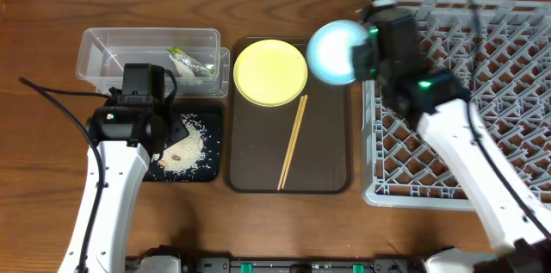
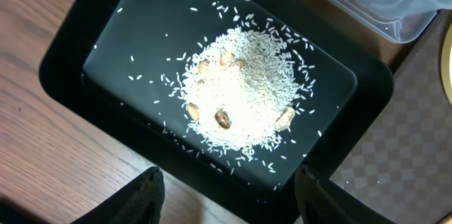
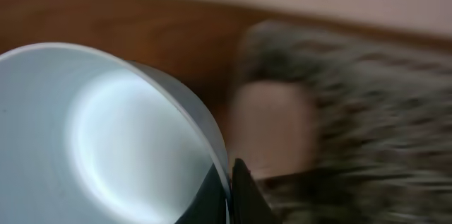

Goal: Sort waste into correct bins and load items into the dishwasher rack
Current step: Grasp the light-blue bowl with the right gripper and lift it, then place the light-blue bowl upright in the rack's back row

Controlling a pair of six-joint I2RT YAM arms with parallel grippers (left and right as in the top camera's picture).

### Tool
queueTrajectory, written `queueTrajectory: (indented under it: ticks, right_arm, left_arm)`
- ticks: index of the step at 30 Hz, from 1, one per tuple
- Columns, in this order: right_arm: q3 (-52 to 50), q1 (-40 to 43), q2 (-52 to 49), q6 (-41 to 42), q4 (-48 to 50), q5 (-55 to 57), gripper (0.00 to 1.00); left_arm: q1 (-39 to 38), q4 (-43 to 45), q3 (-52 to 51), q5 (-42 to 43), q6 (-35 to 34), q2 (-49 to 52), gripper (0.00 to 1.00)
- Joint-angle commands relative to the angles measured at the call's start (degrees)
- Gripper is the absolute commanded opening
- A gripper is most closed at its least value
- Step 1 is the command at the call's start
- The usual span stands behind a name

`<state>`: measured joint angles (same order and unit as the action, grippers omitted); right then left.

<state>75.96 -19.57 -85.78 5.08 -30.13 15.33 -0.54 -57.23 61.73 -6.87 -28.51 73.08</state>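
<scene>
Holding the round light blue bowl (image 1: 334, 52) aloft at 12 o'clock, beside the grey lattice rack (image 1: 482, 66).
Pinched by the rim in the right hand (image 3: 229, 185), probably for tilting between pegs; open rack room toward 3 o'clock. At 8 o'clock, hovering with left hand (image 2: 229, 199) released over whitish rice (image 2: 244, 90) in the shallow black tray (image 2: 63, 75).

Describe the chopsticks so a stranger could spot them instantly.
Start at the dark brown serving tray, centre of the overhead view. On it, next to the round yellow plate, lie the chopsticks: the only thin, pale wooden sticks, slanting diagonally.
</scene>
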Motion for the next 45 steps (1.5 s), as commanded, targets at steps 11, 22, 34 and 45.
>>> queueTrajectory:
  ticks: [11,22,34,45]
  right_arm:
    - [0.2,13.5,-4.4,-37.5,21.0,29.0,0.01]
    - [0.2,17.9,-16.9,-41.4,36.5,41.8,0.01]
    - [0.2,17.6,-26.0,-41.4,41.5,45.6,0.01]
    - [0.2,16.1,-28.0,-39.2,41.4,44.2,0.01]
  left_arm:
    - [0.2,-0.1,0.3,-1.3,-0.3,0.3,0.62]
    - [0.2,-0.2,0.3,-1.3,-0.3,0.3,0.62]
    - [0.2,-0.1,0.3,-1.1,-0.3,0.3,0.62]
    - [0.2,-0.1,0.3,-1.1,-0.3,0.3,0.62]
